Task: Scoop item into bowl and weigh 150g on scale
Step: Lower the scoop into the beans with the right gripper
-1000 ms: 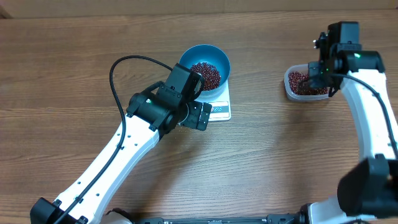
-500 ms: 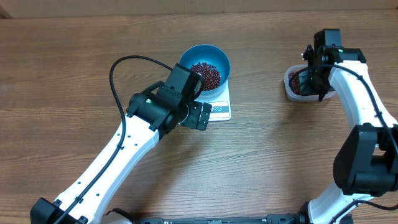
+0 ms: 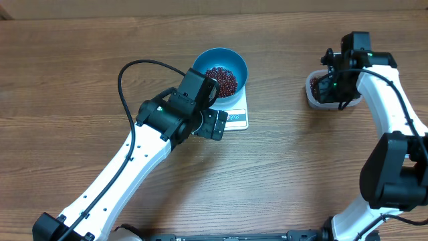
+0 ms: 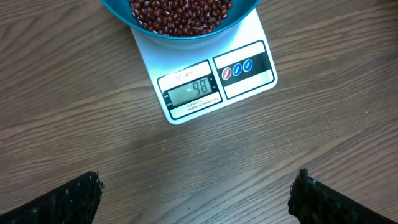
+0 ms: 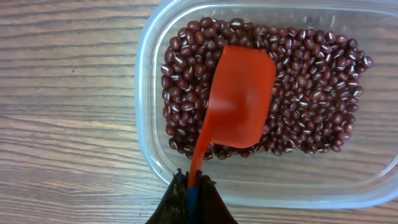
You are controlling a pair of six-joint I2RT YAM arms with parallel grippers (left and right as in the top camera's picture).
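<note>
Overhead and wrist views. Holding the left pincer [image 4: 198, 198] spread wide apart and empty, hovering over the bare desk [image 3: 80, 67] just in front of the scale [image 4: 149, 57]. Carrying the blue bowl [image 3: 235, 61] on the far half of the scale, with a mound of beans [image 3: 221, 79] lying inside; showing the display window [image 4: 193, 92] lit and facing the left wrist camera. Clamping the right pincer [image 5: 191, 198] together on the handle of a red scoop [image 5: 239, 99]; resting the scoop head on more beans inside the clear tub [image 5: 146, 124], standing on the desk well apart from the scale, to its right.
</note>
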